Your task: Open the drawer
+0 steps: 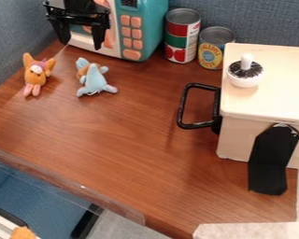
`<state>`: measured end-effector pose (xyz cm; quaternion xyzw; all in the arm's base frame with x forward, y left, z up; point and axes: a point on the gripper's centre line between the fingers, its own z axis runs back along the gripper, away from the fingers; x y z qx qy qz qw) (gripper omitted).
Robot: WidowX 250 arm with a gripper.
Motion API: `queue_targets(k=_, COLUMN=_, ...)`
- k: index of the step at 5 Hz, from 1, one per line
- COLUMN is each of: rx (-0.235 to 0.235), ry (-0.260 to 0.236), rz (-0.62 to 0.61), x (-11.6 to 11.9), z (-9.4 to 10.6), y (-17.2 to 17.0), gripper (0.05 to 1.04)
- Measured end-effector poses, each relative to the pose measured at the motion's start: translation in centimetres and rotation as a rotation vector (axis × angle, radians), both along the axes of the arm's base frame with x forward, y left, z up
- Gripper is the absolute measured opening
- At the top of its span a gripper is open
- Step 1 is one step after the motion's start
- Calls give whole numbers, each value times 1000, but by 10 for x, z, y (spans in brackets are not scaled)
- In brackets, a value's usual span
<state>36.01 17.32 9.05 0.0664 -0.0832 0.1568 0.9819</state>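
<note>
The gripper (81,43) has wide-open, empty jaws, and going low to the far-off handle (182,106) could bump the nearby blue toy (96,84).

On the small can (214,48), a yellow label is borne; "PINEAPPLE" can be made out there, in dark curved capitals. On the tall can (182,36), a red, green and white label is seen, with small print on its white part, too blurred to be read. On the microwave (147,25), pale marks are shown on the dark display, illegible.
</note>
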Motion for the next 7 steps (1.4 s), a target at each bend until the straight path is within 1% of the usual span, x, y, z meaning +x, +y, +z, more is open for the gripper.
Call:
queue_targets(k=1, rx=-22, ry=36, rz=2, x=-3, z=-15, y=-2, gripper=999)
queue_targets(k=2, rx=-59, ry=42, rz=-84, x=4, z=-24, y=-43, gripper=999)
queue_targets(k=3, rx=-72, ry=-23, rz=-189, x=12, z=-17, y=-101, gripper=1000)
queue_targets(k=4, rx=-103, ry=-26, rz=-206, x=12, z=-21, y=-135, gripper=1000)
queue_targets(k=5, rx=-83, ry=-9, rz=-177, x=13, z=-28, y=-172, gripper=999)
queue_targets(k=6, rx=-71, ry=3, rz=-96, x=8, z=-35, y=-170, gripper=999)
queue_targets(k=7, rx=-95, ry=61, rz=-54, x=2, z=-50, y=-172, gripper=1000)
